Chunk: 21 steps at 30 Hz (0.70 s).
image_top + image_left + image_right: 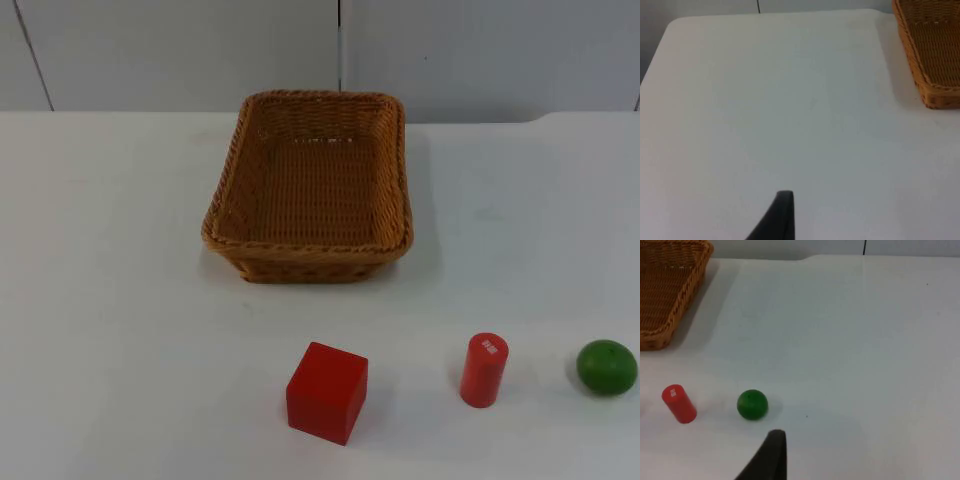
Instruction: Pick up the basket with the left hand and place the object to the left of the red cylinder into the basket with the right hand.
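Observation:
A woven brown basket (300,248) stands empty at the middle back of the white table. A red cube (327,392) lies near the front edge, left of the upright red cylinder (484,369). In the left wrist view my left gripper (781,217) hangs over bare table, well off the basket's (912,55) side. In the right wrist view my right gripper (771,455) hovers a short way from the green ball (752,404) and the red cylinder (679,403), with the basket (675,322) farther off. Both arms wait.
A green ball (606,366) sits right of the red cylinder, close to the table's right edge. The grey partition wall (150,50) closes the back. Open white table top (110,300) lies on both sides of the basket.

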Motion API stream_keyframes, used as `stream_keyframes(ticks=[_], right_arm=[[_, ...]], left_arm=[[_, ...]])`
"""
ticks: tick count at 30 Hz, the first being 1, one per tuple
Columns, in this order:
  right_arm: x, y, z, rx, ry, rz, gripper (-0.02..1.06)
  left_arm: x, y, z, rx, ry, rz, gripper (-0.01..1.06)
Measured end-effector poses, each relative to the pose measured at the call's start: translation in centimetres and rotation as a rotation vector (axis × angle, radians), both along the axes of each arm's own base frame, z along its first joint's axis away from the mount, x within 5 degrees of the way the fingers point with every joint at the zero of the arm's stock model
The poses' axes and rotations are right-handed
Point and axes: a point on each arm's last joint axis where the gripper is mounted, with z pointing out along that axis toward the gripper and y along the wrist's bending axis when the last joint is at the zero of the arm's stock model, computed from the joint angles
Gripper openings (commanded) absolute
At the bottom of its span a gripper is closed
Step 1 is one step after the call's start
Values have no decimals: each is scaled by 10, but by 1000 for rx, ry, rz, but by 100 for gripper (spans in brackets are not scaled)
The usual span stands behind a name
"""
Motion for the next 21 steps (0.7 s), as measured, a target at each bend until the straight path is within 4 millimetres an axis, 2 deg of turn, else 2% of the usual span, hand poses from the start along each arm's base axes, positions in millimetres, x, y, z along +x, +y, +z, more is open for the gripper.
stream_keyframes(ticks=[2, 5, 7, 8, 11, 12, 15, 16, 21], right_arm=[[0, 0, 2, 0, -8, 0, 105], [7, 1, 18, 3, -26, 4, 105], [22, 2, 33, 4, -31, 8, 105], [22, 2, 33, 4, -31, 8, 105], [45, 5, 48, 13, -27, 17, 105], [45, 5, 48, 13, -27, 17, 105], [77, 8, 54, 23, 11, 25, 105], [77, 8, 54, 23, 11, 25, 105], [124, 11, 43, 28, 114, 28, 105]], left_arm=[[0, 0, 0, 0, -2, 0, 105], [5, 0, 12, -2, -15, 1, 105], [16, -1, 25, -3, -18, 1, 105], [16, -1, 25, -3, -18, 1, 105], [34, -2, 38, -10, -6, -1, 105], [34, -2, 38, -10, -6, -1, 105], [59, -3, 54, -12, 6, 0, 105], [59, -3, 54, -12, 6, 0, 105], [101, -5, 63, -10, 92, 1, 105]])
